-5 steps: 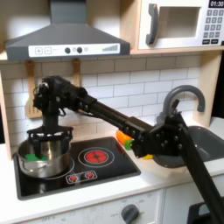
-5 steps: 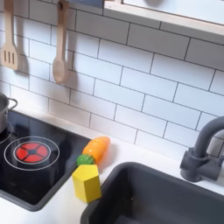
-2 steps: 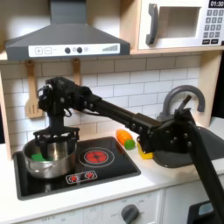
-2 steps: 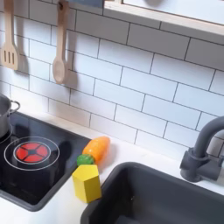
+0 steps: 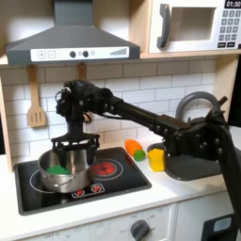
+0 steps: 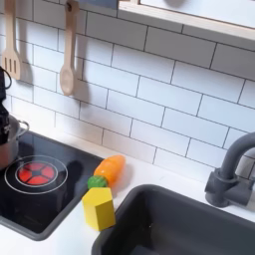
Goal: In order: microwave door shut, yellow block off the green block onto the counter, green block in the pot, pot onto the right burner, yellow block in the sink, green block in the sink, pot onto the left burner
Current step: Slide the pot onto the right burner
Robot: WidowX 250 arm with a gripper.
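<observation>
My pincer (image 5: 73,143) sits at the pot (image 5: 66,169), crowding the cooktop's middle in the first exterior view. To its right there, the toy vegetable (image 5: 136,150) and yellow block (image 5: 156,158) stand on the tabletop (image 5: 179,193) before the sink (image 6: 189,227), whose basin lies open.

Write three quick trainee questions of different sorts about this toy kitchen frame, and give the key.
1. True or false: the small dark green cube lies inside the round shiny steel pot.
2. In the second exterior view, the small bright yellow block stands: A) in the dark grey basin; B) on the smooth white countertop, near the orange-and-green toy vegetable; C) on the black cooktop.
3. Fill in: the white microwave door with its grey handle is ____.

Key: 1 true; 2 B; 3 shut. The end effector sits at the pot's rim.
</observation>
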